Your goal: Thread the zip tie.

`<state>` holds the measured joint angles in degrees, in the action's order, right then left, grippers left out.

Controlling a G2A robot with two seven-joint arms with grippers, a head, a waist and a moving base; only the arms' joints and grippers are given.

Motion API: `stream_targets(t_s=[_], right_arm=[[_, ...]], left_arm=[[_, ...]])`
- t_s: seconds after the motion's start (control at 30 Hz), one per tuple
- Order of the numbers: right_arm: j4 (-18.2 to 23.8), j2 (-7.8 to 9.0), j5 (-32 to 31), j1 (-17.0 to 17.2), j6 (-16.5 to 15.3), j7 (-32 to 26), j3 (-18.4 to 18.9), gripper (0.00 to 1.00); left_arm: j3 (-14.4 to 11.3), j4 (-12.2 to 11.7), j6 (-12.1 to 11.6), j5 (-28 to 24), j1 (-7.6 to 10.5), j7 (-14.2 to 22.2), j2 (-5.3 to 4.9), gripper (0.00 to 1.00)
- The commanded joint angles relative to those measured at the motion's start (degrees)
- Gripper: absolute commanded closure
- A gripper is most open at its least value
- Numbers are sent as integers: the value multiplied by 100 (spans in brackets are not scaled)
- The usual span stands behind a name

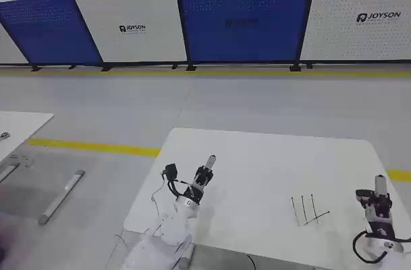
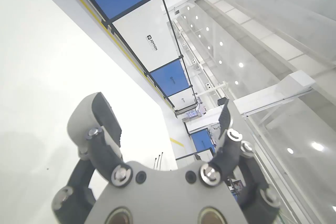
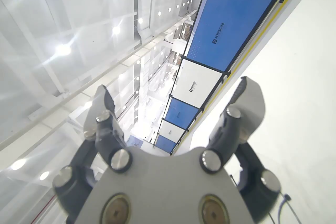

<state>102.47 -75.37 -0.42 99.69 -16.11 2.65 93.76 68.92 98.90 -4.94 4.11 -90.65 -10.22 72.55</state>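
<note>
Zip ties (image 1: 308, 208) apart from R gripper (image 1: 379, 181)

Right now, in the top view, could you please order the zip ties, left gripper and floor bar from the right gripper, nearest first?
1. zip ties, near the right gripper.
2. left gripper, across the table.
3. floor bar, off the table.

Top camera overlooks the table (image 1: 272, 162); both wrist cameras angle upward past panels (image 3: 225, 22).

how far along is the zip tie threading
Nothing done yet: the zip ties lie loose on the table, none looped. Nothing in hand: left gripper and right gripper are open and empty. Left: pick one up and thread it.
</note>
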Motion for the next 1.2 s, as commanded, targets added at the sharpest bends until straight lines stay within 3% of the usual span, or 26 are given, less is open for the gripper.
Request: stream_targets(t_s=[0.0, 0.03, 0.07, 0.1, 0.13, 0.17, 0.2, 0.23, 0.5, 0.63, 1.07, 1.1, 1.17], right_arm=[[0, 0, 0, 0, 0, 0, 0, 22], [0, 0, 0, 0, 0, 0, 0, 0], [0, 0, 0, 0, 0, 0, 0, 22], [0, 0, 0, 0, 0, 0, 0, 0], [0, 0, 0, 0, 0, 0, 0, 0], [0, 0, 0, 0, 0, 0, 0, 0], [-3, 3, -10, 0, 9, -71, -16, 0], [-7, 10, -13, -10, 24, -200, -18, 0], [211, 204, 433, 42, 67, -2496, 707, 0], [438, 348, 799, 65, 317, -4181, 1165, 0], [448, 363, 824, 66, 324, -4270, 1245, 0], [483, 367, 973, 55, 388, -4431, 1215, 0], [527, 443, 1538, -92, 828, -5329, 1477, 0]], left_arm=[[0, 0, 0, 0, 0, 0, 0, 22], [0, 0, 0, 0, 0, 0, 0, 22], [0, 0, 0, 0, 0, 0, 0, 22], [0, 0, 0, 0, 0, 0, 0, 0], [0, 0, 0, 0, 0, 0, 0, 0], [0, 0, 0, 0, 0, 0, 0, 22], [0, 0, 0, 0, 0, -1, 0, 0], [0, 0, 0, 0, 0, -1, 0, 0], [0, 0, 0, 0, 0, -1, 0, 0], [0, 0, 0, 0, 0, -1, 0, 0], [0, 0, 0, 0, 0, -1, 0, 0], [0, 0, 0, 0, 0, -1, 0, 0], [0, 0, 0, 0, 0, -1, 0, 0]])
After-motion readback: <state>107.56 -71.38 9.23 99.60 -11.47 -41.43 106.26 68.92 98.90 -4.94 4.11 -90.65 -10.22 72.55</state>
